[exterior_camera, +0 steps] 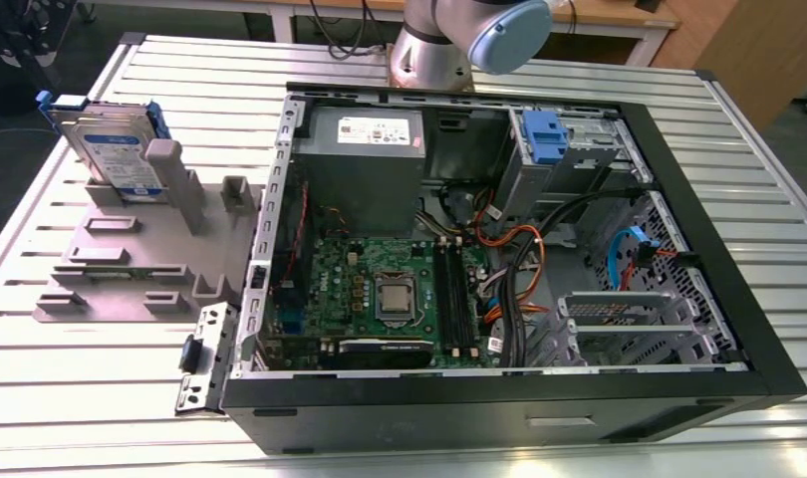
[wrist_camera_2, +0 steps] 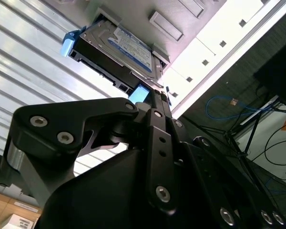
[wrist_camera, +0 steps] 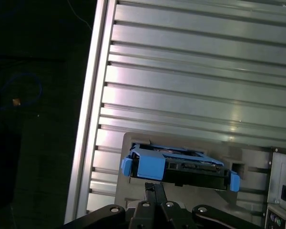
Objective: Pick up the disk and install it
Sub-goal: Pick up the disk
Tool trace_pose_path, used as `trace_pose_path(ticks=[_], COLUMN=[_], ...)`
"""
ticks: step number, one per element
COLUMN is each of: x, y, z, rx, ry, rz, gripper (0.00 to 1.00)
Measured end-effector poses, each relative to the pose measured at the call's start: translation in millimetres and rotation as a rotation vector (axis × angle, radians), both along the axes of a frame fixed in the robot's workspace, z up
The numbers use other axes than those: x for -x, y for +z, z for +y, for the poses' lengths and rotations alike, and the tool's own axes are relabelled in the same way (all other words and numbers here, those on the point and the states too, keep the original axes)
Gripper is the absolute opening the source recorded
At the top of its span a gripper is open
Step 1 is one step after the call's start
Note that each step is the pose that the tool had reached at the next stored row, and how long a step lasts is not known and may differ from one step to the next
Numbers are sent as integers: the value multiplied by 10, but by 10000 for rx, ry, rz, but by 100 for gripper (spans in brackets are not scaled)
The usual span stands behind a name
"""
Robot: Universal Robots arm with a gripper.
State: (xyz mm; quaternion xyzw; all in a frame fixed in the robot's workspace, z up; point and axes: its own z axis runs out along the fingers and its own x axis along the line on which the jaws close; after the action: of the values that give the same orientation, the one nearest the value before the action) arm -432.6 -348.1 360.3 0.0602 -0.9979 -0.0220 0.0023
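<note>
over the slatted tabletop (exterior_camera: 58, 398), the gripper (wrist_camera: 155, 186) hangs with its fingers pressed together on nothing, pointed at the disk (wrist_camera: 181, 164). the disk stands on edge in a grey holder (exterior_camera: 112, 264) beside the open computer case (exterior_camera: 510, 403). coming down closed like that, i'd guess it could butt the blue carrier and tip the disk out of its slot.

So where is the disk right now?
On the exterior view's left, the disk stands on edge in the grey holder, beside the open computer case.
</note>
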Motion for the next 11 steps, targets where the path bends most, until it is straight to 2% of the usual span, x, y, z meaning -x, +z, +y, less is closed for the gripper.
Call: trace_pose_path(ticks=[11], x=[0], y=[0], z=[0], rx=[-1], ry=[188], rz=[0], gripper=[11])
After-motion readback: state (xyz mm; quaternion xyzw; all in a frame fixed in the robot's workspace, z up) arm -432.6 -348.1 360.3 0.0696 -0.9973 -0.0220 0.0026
